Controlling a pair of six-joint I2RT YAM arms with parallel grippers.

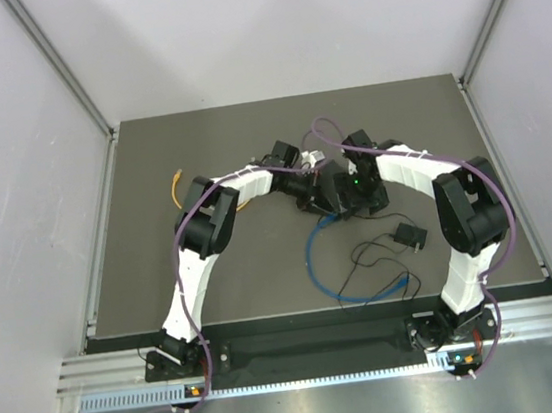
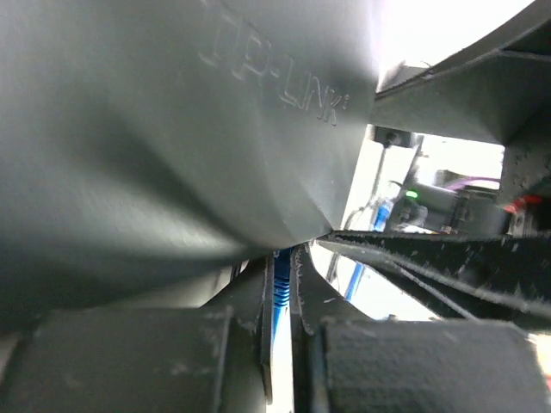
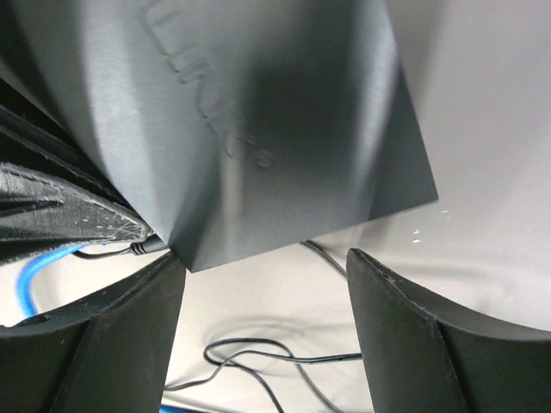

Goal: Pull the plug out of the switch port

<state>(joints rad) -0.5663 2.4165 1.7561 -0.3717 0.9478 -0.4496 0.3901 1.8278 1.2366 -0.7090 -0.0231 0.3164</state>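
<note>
The switch (image 1: 364, 199) is a flat matte-black box with raised lettering, lying mid-table between both wrists. It fills the left wrist view (image 2: 172, 129) and the top of the right wrist view (image 3: 258, 112). My left gripper (image 2: 282, 258) is shut on the blue plug (image 2: 280, 291), gripping its ribbed boot right at the switch's edge; the port itself is hidden. In the top view the left gripper (image 1: 323, 199) sits at the switch's left side. My right gripper (image 3: 267, 284) is open, its fingers wide apart at the box's near corner; from above it (image 1: 354, 183) hovers over the switch.
The blue cable (image 1: 315, 262) loops toward the near edge. A small black cube adapter (image 1: 411, 237) with a thin black wire (image 3: 258, 353) lies right of centre. A black barrel plug (image 3: 138, 248) meets the switch. A yellow cable (image 1: 178, 188) lies far left.
</note>
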